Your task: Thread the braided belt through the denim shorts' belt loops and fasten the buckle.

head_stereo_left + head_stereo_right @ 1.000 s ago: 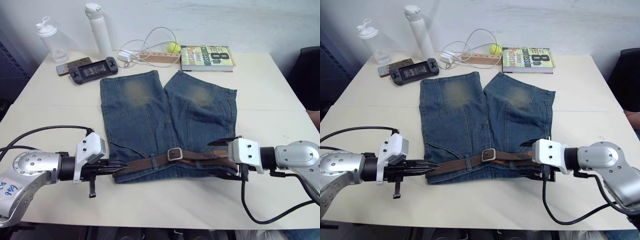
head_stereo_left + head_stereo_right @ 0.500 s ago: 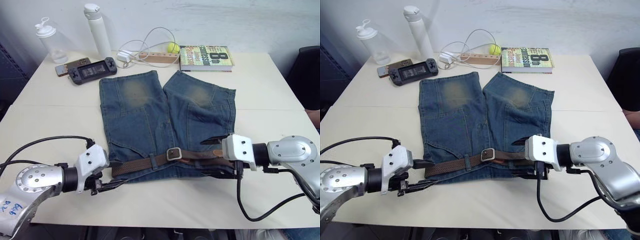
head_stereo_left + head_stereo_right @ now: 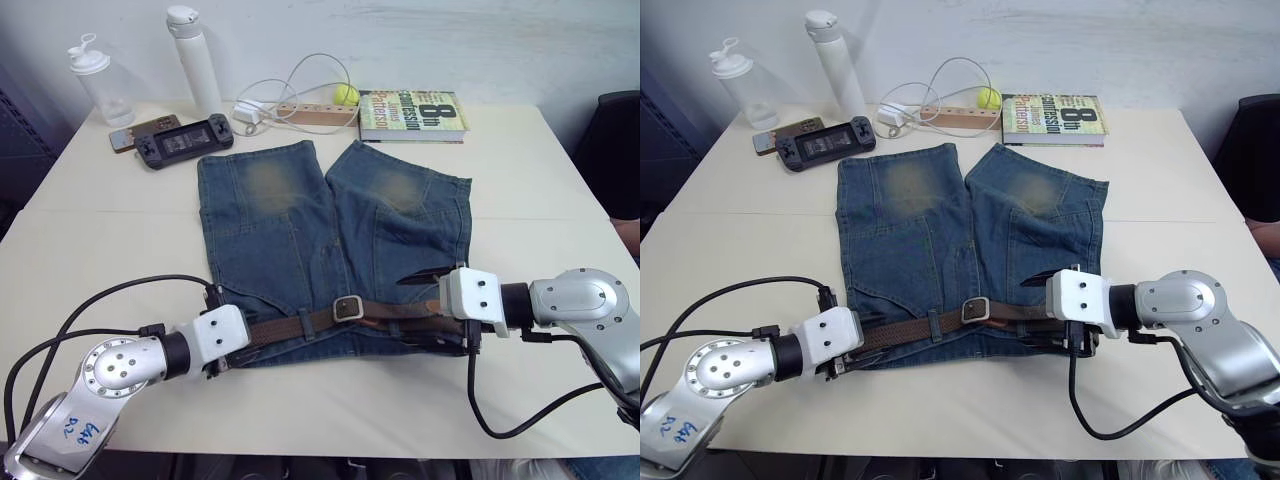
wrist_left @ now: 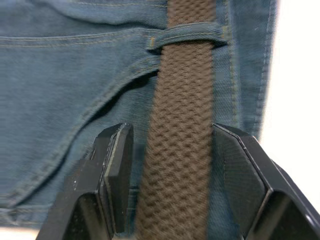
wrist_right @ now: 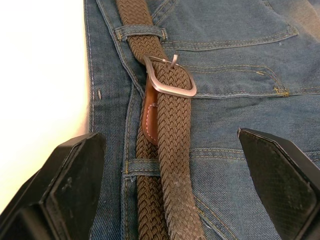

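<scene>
- We saw the denim shorts point(image 3: 330, 240) lying flat on the table point(image 3: 560, 190), waistband nearest the robot.
- The braided belt point(image 3: 300, 325) ran along the waistband under a belt loop point(image 4: 187, 36), with the buckle point(image 5: 170, 80) near the middle, seemingly fastened.
- Our left gripper point(image 4: 170, 185) sat at the belt's left end, fingers narrowly apart on either side of the weave, apparently not pinching it.
- Our right gripper point(image 5: 170, 190) hovered over the belt's right part, fingers spread wide, holding nothing.
</scene>
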Controlling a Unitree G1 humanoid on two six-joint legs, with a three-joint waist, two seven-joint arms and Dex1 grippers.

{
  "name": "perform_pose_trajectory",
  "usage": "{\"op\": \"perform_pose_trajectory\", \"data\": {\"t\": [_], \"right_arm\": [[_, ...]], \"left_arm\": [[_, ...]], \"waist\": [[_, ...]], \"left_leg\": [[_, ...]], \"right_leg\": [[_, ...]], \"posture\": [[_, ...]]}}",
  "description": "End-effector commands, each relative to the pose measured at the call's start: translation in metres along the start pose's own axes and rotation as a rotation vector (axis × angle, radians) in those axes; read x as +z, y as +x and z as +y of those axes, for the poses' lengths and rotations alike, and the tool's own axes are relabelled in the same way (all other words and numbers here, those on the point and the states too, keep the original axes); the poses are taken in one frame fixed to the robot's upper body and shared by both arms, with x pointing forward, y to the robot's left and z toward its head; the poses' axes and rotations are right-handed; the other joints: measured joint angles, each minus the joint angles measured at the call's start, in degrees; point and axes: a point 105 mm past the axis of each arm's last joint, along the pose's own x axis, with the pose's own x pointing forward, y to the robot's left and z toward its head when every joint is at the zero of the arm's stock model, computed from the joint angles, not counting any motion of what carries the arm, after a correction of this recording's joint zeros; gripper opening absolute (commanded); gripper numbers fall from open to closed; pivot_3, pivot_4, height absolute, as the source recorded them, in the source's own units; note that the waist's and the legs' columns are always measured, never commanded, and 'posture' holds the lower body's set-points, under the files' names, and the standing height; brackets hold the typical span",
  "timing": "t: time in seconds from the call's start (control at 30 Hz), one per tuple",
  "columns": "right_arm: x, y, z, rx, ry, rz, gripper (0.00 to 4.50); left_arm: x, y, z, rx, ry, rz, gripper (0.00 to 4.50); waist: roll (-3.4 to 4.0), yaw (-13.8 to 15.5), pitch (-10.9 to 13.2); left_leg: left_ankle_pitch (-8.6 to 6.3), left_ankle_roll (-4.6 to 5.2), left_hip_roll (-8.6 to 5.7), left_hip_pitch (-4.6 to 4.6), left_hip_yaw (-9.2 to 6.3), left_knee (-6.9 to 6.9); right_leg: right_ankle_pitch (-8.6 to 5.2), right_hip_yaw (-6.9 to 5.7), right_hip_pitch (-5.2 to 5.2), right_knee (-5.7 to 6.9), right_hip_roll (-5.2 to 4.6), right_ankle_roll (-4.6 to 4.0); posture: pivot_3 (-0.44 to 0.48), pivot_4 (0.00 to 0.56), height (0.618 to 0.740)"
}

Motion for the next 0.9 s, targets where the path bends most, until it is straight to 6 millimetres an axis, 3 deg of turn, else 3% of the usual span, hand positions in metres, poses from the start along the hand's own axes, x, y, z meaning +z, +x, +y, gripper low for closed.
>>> {"op": "perform_pose_trajectory", "data": {"t": [0.03, 0.2, 0.9], "right_arm": [[0.0, -0.003, 0.0, -0.008, -0.03, 0.013, 4.5], [-0.004, -0.005, 0.003, -0.007, -0.035, 0.04, 4.5], [-0.045, -0.009, 0.008, -0.178, -0.187, 0.259, 4.5]], "left_arm": [[0.007, 0.002, 0.006, 0.034, 0.045, -0.035, 1.99], [0.004, 0.003, 0.007, 0.035, 0.06, -0.052, 0.03], [-0.003, 0.013, 0.007, -0.003, 0.026, -0.084, 0.03]], "waist": [[0.0, 0.1, 0.0], [0.0, 0.1, 0.0], [0.0, 0.2, 0.0]], "left_leg": [[-0.01, 0.01, 0.0, 0.0, 0.0, 0.0], [-0.01, 0.02, -0.01, 0.01, 0.0, 0.0], [0.02, 0.0, -0.02, 0.04, -0.01, 0.01]], "right_leg": [[0.0, 0.0, 0.0, 0.0, 0.0, 0.0], [0.0, -0.01, 0.01, 0.0, -0.01, 0.0], [0.0, -0.04, 0.04, 0.04, -0.03, 0.0]], "posture": [[0.0, 0.15, 0.703], [0.0, 0.15, 0.703], [0.0, 0.15, 0.703]]}}
